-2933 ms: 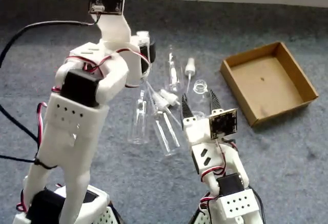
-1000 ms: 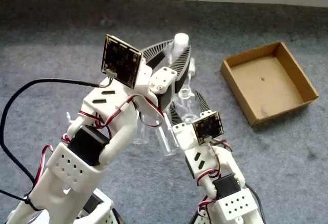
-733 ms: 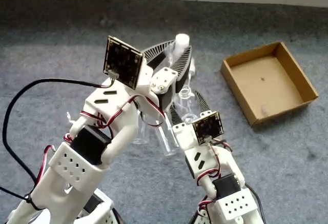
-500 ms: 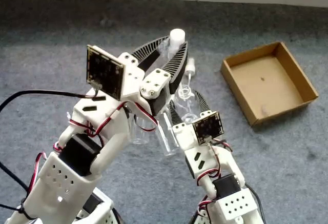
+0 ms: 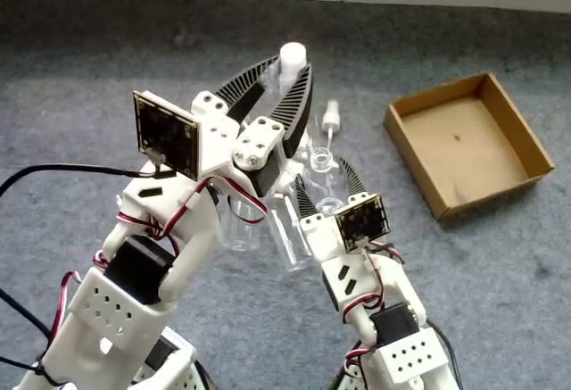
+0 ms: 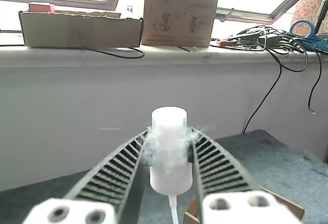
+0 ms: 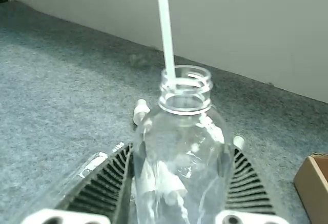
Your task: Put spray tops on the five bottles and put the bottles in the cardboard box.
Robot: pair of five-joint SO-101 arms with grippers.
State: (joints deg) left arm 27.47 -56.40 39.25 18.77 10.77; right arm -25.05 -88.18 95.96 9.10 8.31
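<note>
From the high view, my left gripper (image 5: 284,78) was raised over the middle of the grey carpet (image 5: 89,95), its ribbed jaws closed narrowly on a white spray top (image 5: 292,54). The left wrist view showed the same spray top (image 6: 169,157) pinched at its collar, cap upward, with its thin tube hanging below.

My right gripper (image 5: 323,185) sat lower and just beside it, jaws clamped on a clear bottle (image 5: 322,160) held upright with its mouth open. In the right wrist view the dip tube (image 7: 165,24) came down to the bottle (image 7: 179,147) and appeared to enter its neck. The top itself stood well above the threads, not seated.

The cardboard box (image 5: 464,149) lay well apart to one side, holding no bottles. Two uncapped bottles (image 5: 287,234) lay on the carpet between the arms, and a loose spray top (image 5: 331,115) stood near them. Others may have been hidden behind the arms.

I judged the task barely begun: a first top being fitted, and all five bottles left to box.
</note>
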